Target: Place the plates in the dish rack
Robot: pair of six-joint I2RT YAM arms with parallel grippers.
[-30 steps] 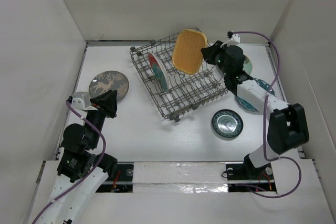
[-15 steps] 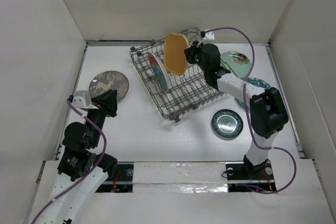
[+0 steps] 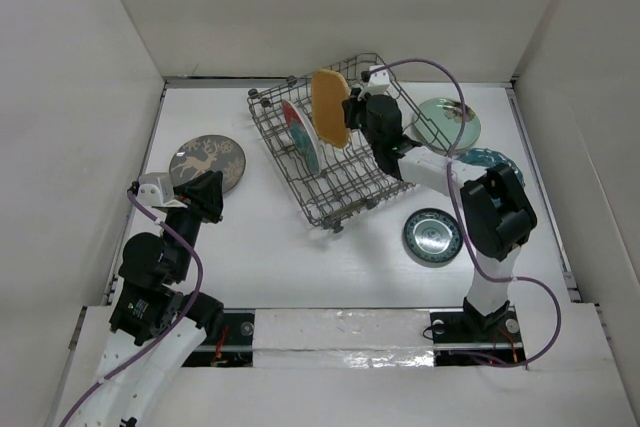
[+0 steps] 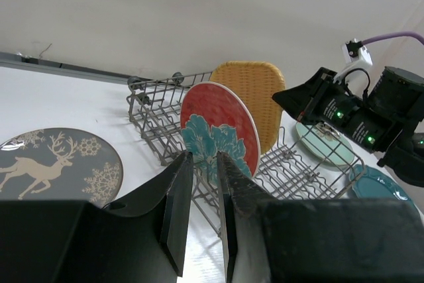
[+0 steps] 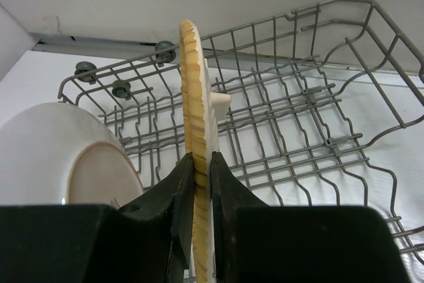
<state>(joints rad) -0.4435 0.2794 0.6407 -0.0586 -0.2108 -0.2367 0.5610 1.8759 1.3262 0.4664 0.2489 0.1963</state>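
My right gripper (image 3: 350, 112) (image 5: 202, 156) is shut on the rim of the yellow woven plate (image 3: 329, 105) (image 5: 193, 84). It holds the plate upright over the grey wire dish rack (image 3: 345, 172) (image 5: 298, 117), just right of the red flowered plate (image 3: 300, 135) (image 4: 222, 130), which stands in the tines. My left gripper (image 3: 208, 197) (image 4: 205, 156) is empty, its jaws nearly together, near the grey deer plate (image 3: 207, 160) (image 4: 46, 164) lying flat. The pale mint plate (image 3: 448, 125), the teal scalloped plate (image 3: 487, 159) and the small dark ringed plate (image 3: 432, 235) lie right of the rack.
White walls close off the table at the back and both sides. The right arm stretches over the rack's right side and partly covers the teal plate. The rack sits at an angle in the middle back.
The right arm has carried the yellow plate left over the rack and turned it edge-on beside the red plate. The left arm has not moved.
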